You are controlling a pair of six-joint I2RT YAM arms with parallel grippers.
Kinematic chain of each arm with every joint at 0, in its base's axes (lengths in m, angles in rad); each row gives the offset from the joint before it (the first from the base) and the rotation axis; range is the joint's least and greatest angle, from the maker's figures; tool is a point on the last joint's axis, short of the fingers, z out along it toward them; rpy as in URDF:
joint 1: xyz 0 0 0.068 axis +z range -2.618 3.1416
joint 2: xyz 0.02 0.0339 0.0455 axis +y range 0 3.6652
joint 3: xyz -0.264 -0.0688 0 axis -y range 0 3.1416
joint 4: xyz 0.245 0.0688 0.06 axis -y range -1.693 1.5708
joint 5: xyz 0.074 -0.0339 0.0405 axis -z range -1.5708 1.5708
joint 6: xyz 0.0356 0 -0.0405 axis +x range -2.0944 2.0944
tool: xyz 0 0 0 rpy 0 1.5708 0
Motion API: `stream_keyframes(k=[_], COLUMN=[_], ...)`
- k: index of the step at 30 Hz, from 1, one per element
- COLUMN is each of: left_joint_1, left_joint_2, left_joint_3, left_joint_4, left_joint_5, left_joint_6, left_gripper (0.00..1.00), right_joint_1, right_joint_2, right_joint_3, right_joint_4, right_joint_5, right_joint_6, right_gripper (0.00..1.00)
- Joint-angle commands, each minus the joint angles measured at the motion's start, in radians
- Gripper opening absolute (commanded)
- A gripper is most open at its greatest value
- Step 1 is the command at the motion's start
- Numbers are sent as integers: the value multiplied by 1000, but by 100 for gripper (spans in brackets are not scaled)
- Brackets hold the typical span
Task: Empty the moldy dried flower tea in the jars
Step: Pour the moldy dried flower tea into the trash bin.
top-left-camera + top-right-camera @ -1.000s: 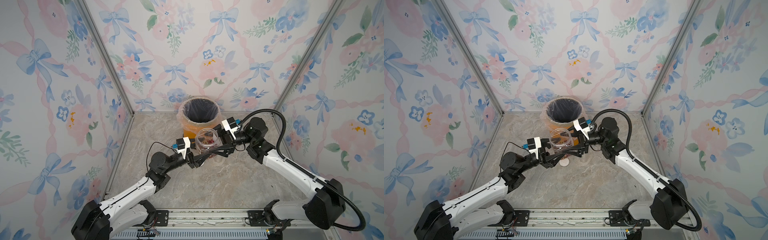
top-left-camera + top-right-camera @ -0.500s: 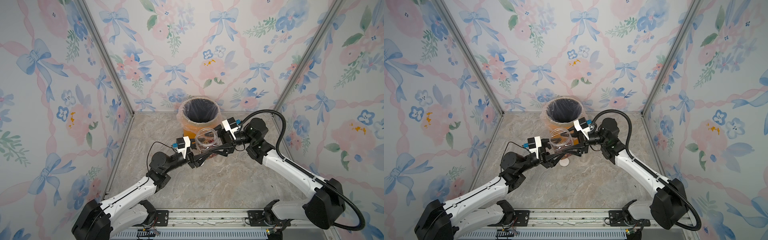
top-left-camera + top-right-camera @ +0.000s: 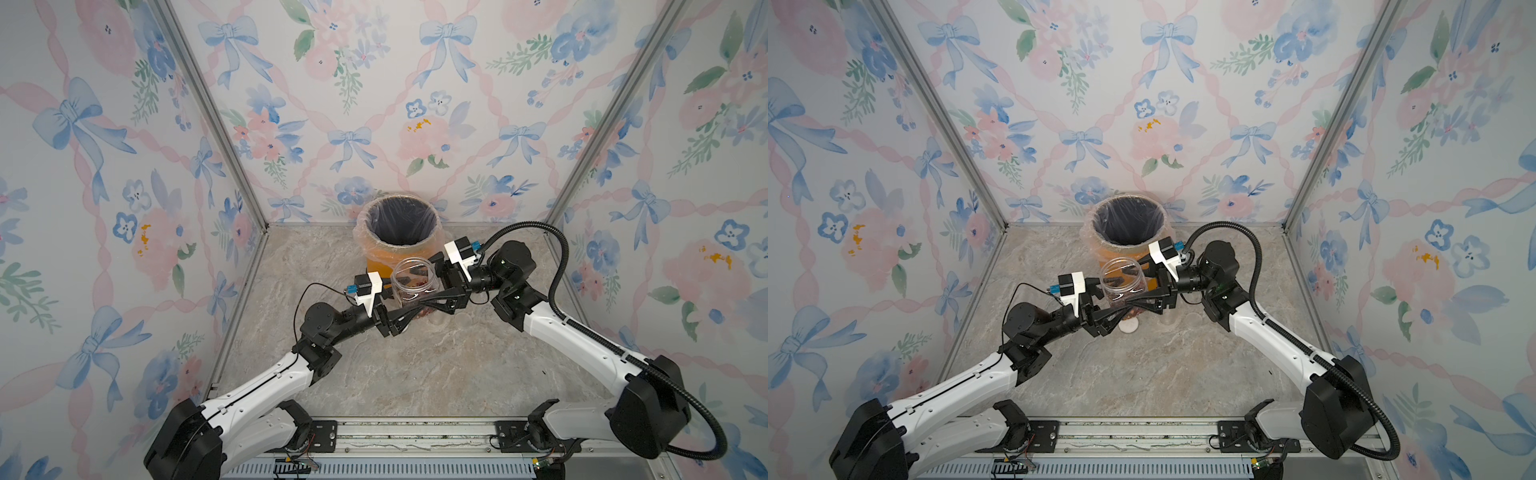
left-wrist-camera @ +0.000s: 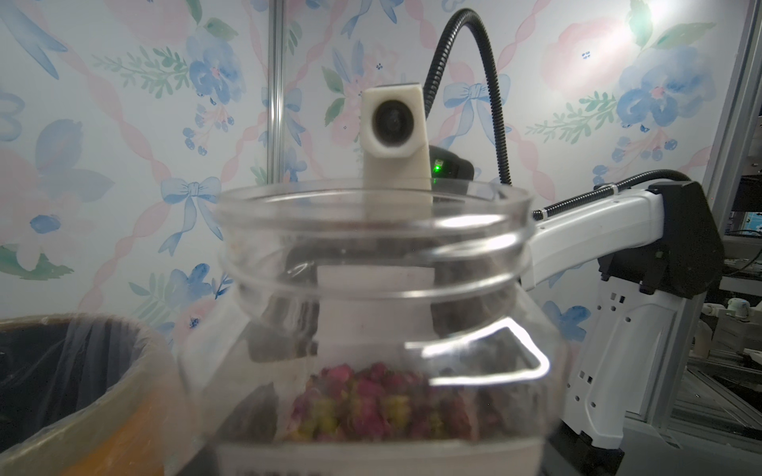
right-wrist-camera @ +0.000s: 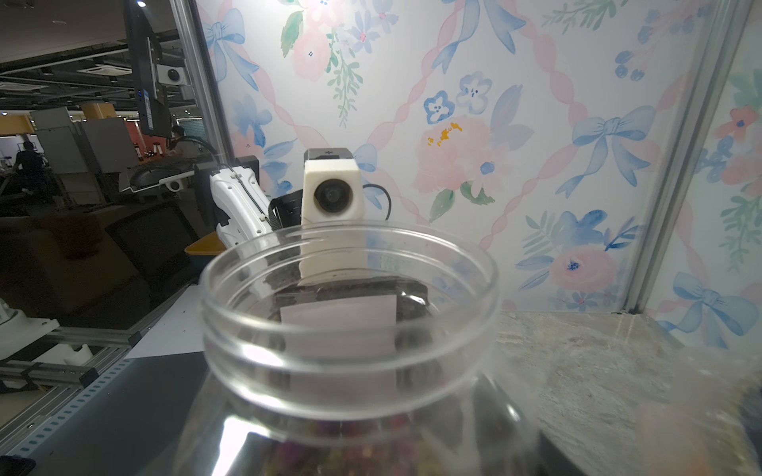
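Open jar [image 3: 413,276], tea [image 4: 363,404] at its bottom, held aloft before the bin [image 3: 374,257]. The left pincer [image 3: 415,309] and right pincer [image 3: 419,297] straddle it. Their tips are hidden beneath, so which one pinches cannot be told.

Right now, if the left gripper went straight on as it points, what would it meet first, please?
The clear lidless jar of dried flower tea, directly ahead of the left gripper; whether they touch is unclear.

One jar [image 3: 413,276], one bin [image 3: 374,259], one lid [image 3: 1128,325], two claws [image 3: 419,309] [image 3: 405,297].
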Motion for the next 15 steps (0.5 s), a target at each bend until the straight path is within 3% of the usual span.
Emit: stream_keyframes(k=[1,7,15], left_joint_1=[36,56,63], left_joint_2=[-23,-40,-61], left_joint_3=[-25,-38,-41], left_joint_4=[-10,-11,-22], left_joint_5=[-42,4,-19], left_joint_6=[48,61,90], left_gripper=[77,87,91], right_joint_1=[-20,-34,-57], right_joint_2=[30,27,14], right_joint_3=[-19,-21,-24], right_joint_4=[143,129,62], right_joint_5=[30,26,28], right_joint_6=[119,108,61], right_gripper=[44,39,36])
